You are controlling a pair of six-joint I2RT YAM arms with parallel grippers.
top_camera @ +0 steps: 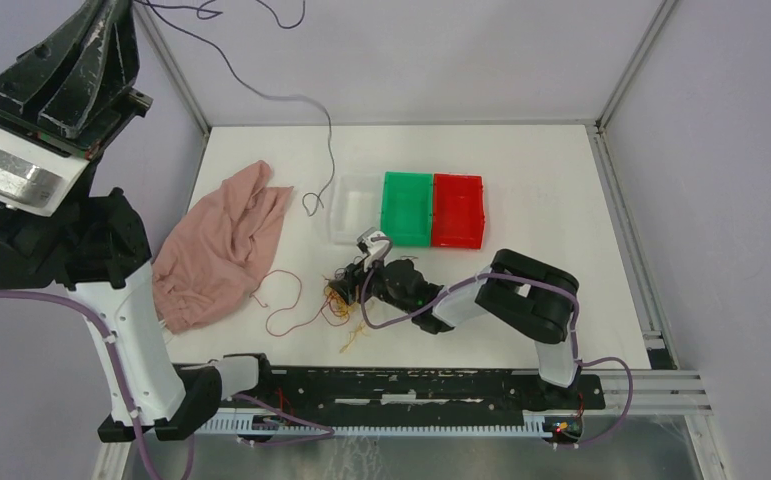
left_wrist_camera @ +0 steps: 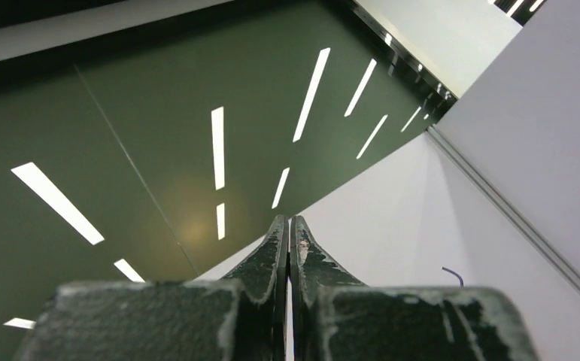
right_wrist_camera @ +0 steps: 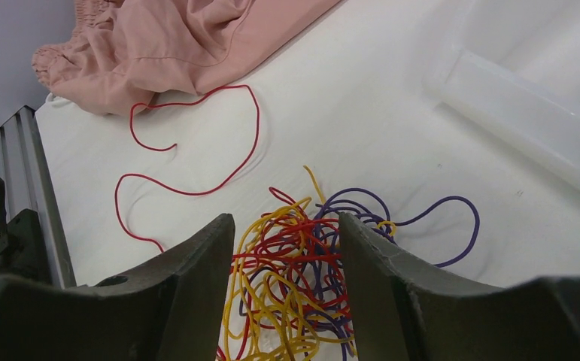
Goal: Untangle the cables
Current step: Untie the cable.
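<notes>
Our right gripper [right_wrist_camera: 285, 222] straddles the cables [right_wrist_camera: 294, 274], jaws apart, near the table's [right_wrist_camera: 392, 150] near edge; our left gripper [left_wrist_camera: 288, 226] is pinched closed.

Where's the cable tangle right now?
Top view, front centre of the table: the cables lie beneath the right gripper, right of the pink cloth.

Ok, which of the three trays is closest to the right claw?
The clear tray, at the left end of the row beside the green tray; the red tray lies farthest from the right claw.
</notes>
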